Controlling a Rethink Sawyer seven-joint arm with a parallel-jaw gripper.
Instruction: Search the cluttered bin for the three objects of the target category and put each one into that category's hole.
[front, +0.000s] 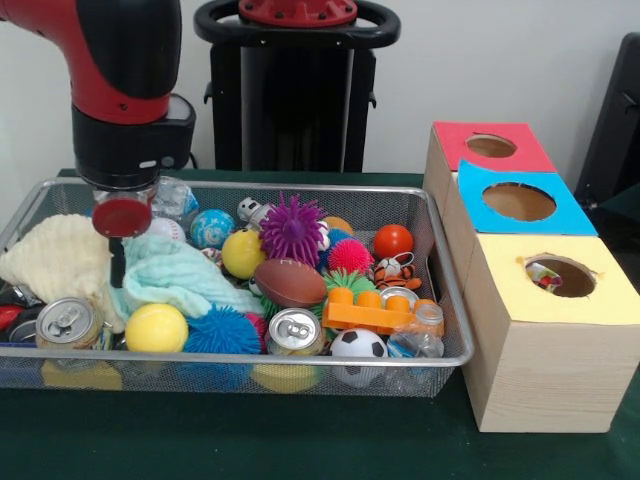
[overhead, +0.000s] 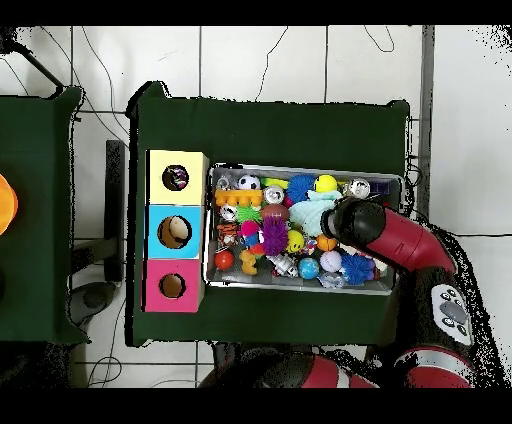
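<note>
One red and black arm is seen at upper left of the front view, its gripper (front: 118, 262) lowered onto the mint cloth (front: 175, 275) inside the wide silver wire-mesh basket (front: 440, 262); whether it is wide or narrow cannot be told. At lower right, a printed white wrapper (front: 545, 275) is visible inside the ragged round hole (front: 563, 277) of the yellow-topped wooden box (front: 545, 375).

A robotics lab. A red arm (front: 120, 90) on a pedestal (front: 296, 85) works at a green-covered surface (front: 250, 440). Cables (overhead: 290, 50) trail across the tiled floor (overhead: 250, 60).
</note>
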